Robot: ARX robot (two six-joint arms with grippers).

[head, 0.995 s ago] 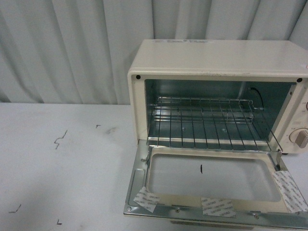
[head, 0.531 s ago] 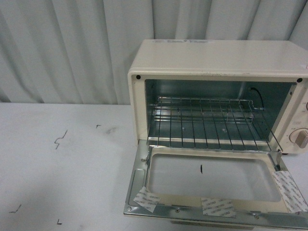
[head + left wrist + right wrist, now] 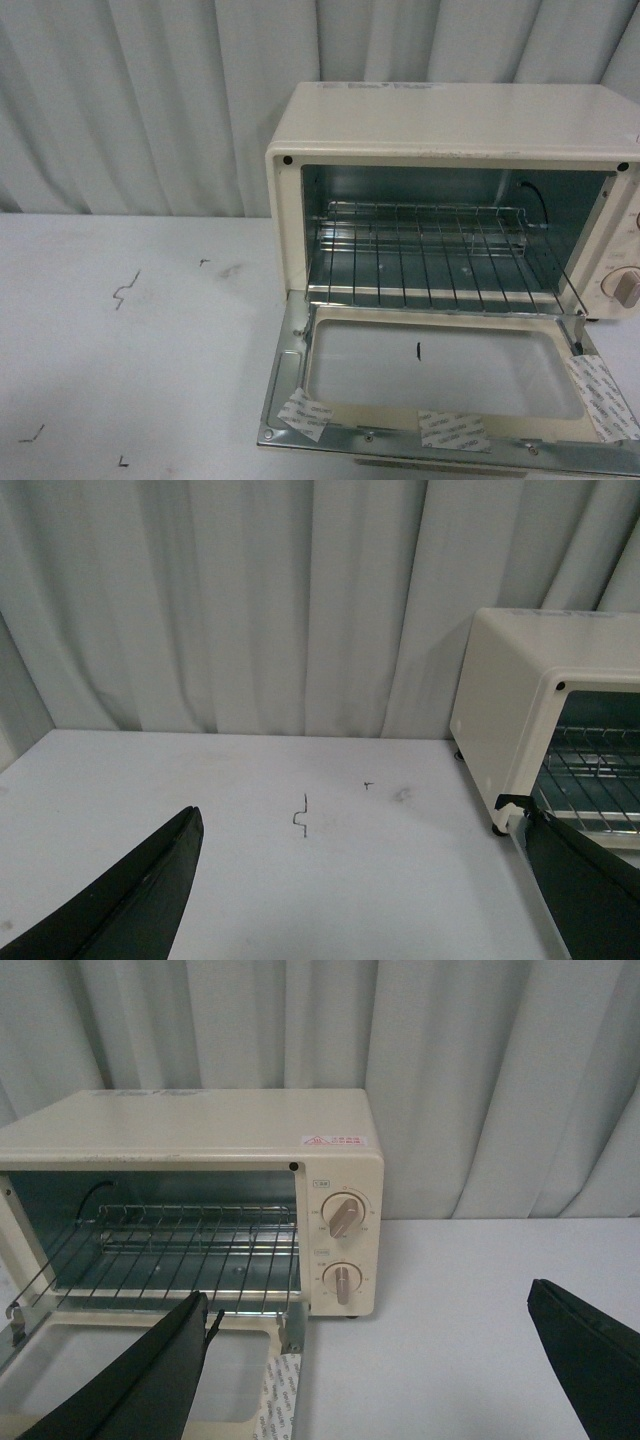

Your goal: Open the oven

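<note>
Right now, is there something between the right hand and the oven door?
Nothing visible does. The right hand is open and empty, above the bare table, and the oven door already lies fully down, with nothing on it.

Not much to read here. On the oven (image 3: 200, 1135), a small red-printed sticker (image 3: 334, 1141) sits on the top edge above the dials, lettering too small to make out. Faint print along the top's rear edge is illegible. White tape patches (image 3: 452, 430) on the open door (image 3: 440, 370) carry blurred grey print.
</note>
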